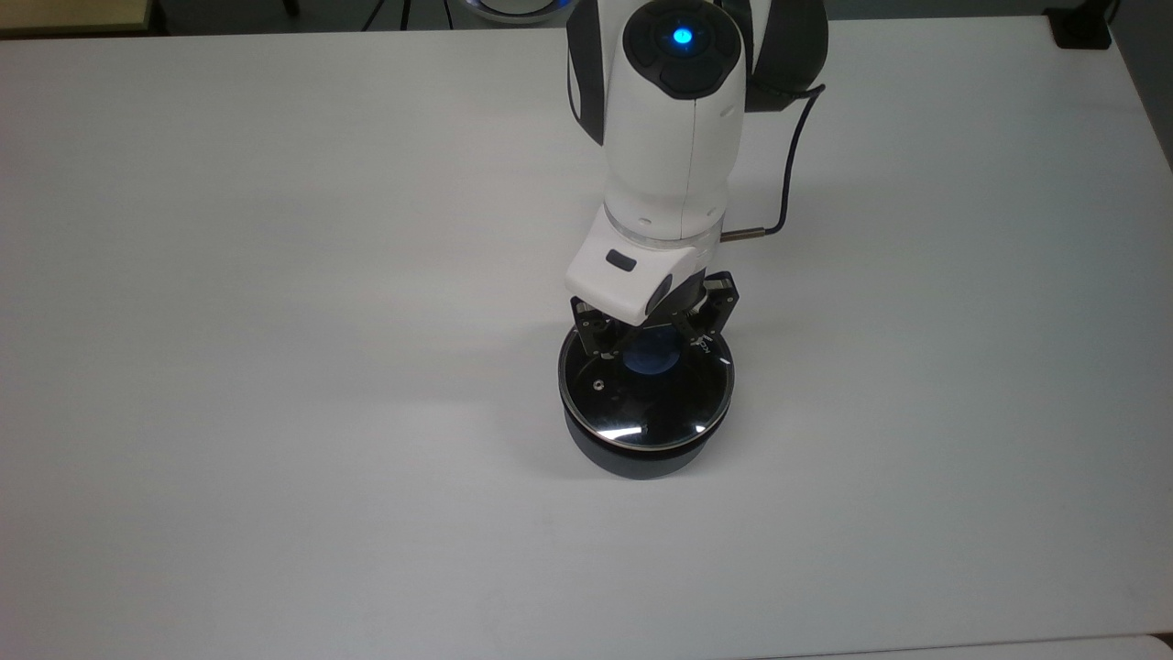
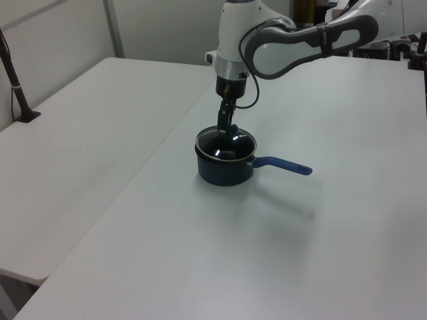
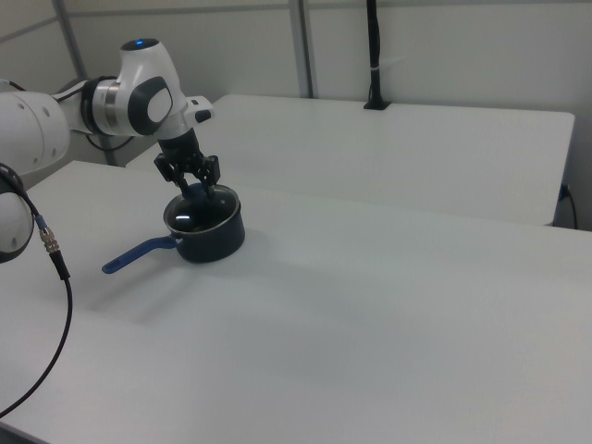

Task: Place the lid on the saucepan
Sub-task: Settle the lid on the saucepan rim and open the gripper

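We are looking at one saucepan (image 1: 641,454), one lid (image 1: 646,399), one arm (image 1: 674,137) with one end effector (image 1: 652,341), and two white benches standing side by side. In the top view, the bare bench (image 1: 275,367) is lying nearest to us, and the saucepan is sitting on it a little right of the middle of the top view. The lid is being held at the saucepan's mouth, its metal rim slightly tilted and not yet seated on the pan's rim, with a small vent hole showing near the top view's left edge of the glass.

The saucepan (image 2: 225,170) is standing upright, and its long axis is running along the blue handle (image 2: 283,165). In the left view the handle is pointing to the left view's right, roughly level with the bench (image 2: 267,253); in the right view the handle (image 3: 137,252) is pointing to the right view's left and slightly toward us, while the saucepan (image 3: 211,236) is sitting beside it.

Just beyond the lid's centre, the end effector is hanging straight down over the blue knob (image 1: 652,359). Its two fingers are standing spread on either side of the knob, with each finger pressing against the knob, so we are reading it as gripping the lid.

Farther back, the arm is rising away from the pan, a black cable (image 1: 793,156) is looping beside it, and the second bench (image 2: 87,133) is standing past the seam.
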Tool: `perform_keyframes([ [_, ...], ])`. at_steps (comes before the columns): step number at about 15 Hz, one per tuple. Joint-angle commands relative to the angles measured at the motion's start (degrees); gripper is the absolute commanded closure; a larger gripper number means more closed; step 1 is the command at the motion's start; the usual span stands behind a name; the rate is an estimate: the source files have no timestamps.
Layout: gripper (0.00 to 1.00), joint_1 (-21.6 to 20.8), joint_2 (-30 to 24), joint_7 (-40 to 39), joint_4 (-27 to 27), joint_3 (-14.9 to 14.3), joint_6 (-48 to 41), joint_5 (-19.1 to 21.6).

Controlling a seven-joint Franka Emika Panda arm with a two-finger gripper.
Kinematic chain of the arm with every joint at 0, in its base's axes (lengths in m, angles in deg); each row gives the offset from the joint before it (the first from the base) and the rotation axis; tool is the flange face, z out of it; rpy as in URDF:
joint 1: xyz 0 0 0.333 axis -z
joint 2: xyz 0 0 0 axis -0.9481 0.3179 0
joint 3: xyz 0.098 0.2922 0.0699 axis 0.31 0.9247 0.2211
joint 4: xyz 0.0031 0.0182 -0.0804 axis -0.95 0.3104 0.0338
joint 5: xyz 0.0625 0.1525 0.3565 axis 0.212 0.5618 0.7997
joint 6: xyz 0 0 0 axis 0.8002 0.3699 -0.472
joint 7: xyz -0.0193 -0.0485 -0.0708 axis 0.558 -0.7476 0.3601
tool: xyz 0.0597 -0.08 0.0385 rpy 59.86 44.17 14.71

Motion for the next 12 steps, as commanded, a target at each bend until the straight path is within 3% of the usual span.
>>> perform_keyframes([
  [1,0.90,-0.19,2.28,1.09,-1.12,-0.37,2.07,1.26],
  [8,0.89,-0.36,3.07,1.18,-0.85,-0.37,2.69,1.26],
  [10,0.71,-0.45,3.51,1.18,-0.85,-0.37,2.78,1.17],
  [12,0.31,-0.45,3.51,1.53,-0.76,-0.37,2.78,1.17],
])
